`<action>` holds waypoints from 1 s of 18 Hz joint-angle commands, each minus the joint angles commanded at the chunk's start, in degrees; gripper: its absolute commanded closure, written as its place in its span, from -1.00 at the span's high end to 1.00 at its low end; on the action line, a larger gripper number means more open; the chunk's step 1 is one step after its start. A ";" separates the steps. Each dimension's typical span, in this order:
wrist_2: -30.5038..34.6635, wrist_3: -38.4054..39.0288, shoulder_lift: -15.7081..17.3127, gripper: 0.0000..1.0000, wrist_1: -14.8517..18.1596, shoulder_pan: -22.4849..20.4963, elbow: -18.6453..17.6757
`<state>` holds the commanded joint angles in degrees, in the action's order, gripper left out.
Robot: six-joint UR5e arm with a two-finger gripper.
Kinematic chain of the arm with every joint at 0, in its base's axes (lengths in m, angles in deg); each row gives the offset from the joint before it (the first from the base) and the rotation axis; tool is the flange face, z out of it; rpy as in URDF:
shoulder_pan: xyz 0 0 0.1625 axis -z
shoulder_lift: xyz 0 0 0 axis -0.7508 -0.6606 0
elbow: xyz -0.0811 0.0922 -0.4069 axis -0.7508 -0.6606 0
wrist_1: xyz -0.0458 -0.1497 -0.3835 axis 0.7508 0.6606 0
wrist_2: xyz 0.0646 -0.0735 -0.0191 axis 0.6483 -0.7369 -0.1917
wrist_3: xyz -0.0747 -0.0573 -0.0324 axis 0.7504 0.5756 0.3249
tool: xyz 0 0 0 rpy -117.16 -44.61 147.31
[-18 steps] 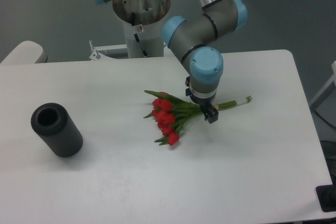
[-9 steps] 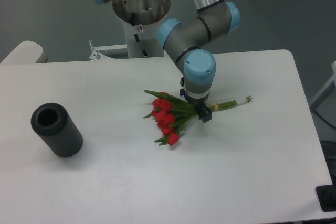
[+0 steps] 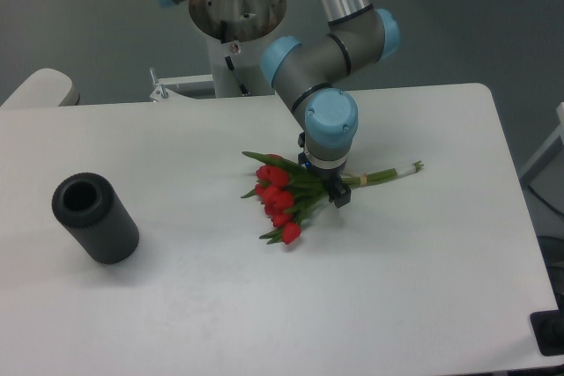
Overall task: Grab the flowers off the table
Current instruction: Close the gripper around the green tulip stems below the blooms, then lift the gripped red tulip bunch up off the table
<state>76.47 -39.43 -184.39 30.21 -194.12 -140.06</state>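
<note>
One gripper (image 3: 330, 184) has shifted left along the stems since earlier; finger spacing cannot be judged. Flowers (image 3: 282, 195) lie flat on the table (image 3: 264, 305), red heads left of the fingers, pale ends right.

This looks like a robotics lab or test cell rather than a home or shop. A grey industrial arm with light-blue joint caps (image 3: 330, 85) rises from a round metal pedestal base (image 3: 236, 6) bolted behind a large, plain white tabletop with rounded corners (image 3: 423, 288). The floor around it is bare dark grey (image 3: 79, 15) (no furniture or decoration shows), and the few items laid out read as test props, such as a matte black hollow cylinder (image 3: 94, 217)
</note>
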 joint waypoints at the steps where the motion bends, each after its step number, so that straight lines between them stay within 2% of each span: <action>1: -0.26 -0.09 -0.09 0.54 -0.79 0.09 0.09; 2: -0.35 -0.17 -0.09 0.24 -1.23 0.09 0.00; 4: -0.44 -0.96 -0.18 -0.18 -1.23 0.00 0.35; 6: -0.53 -1.05 -0.26 -0.37 -1.23 0.00 0.88; 9: -0.62 -1.05 -0.18 -0.55 -1.23 -0.09 1.84; 18: -0.70 -1.58 0.79 -0.71 -0.62 -0.18 4.48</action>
<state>75.76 -41.00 -183.60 29.59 -194.29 -135.58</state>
